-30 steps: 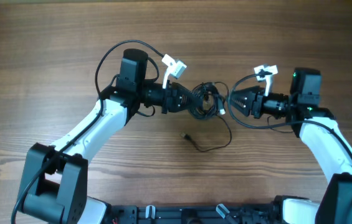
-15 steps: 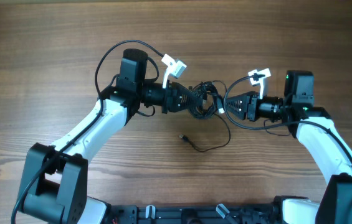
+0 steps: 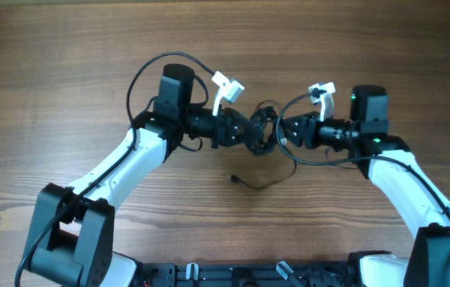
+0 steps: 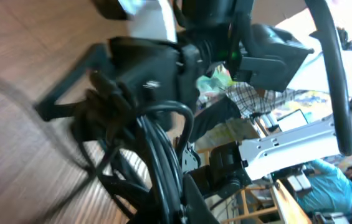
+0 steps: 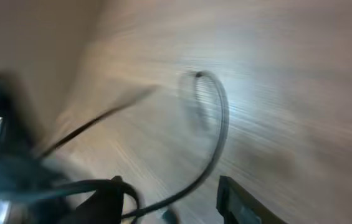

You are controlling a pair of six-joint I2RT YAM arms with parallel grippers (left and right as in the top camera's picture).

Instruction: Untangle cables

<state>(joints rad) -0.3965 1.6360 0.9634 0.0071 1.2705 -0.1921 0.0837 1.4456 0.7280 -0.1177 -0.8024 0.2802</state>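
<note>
Left hand [image 3: 248,132] clamps the cables [image 3: 266,121], right hand [image 3: 285,134] parted just beside them.

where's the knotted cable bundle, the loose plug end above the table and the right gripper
cable bundle [image 3: 262,127]: overhead view, middle of the knot
loose plug end [image 3: 235,177]: overhead view, free tip of the trailing cord
right gripper [image 3: 285,131]: overhead view, midway between its fingertips

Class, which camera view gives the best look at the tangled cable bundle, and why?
Overhead: the cable bundle shows whole, its loose tail hanging above the table. Left wrist shows only close, overlapping loops; right wrist is blurred, with one loop.
</note>
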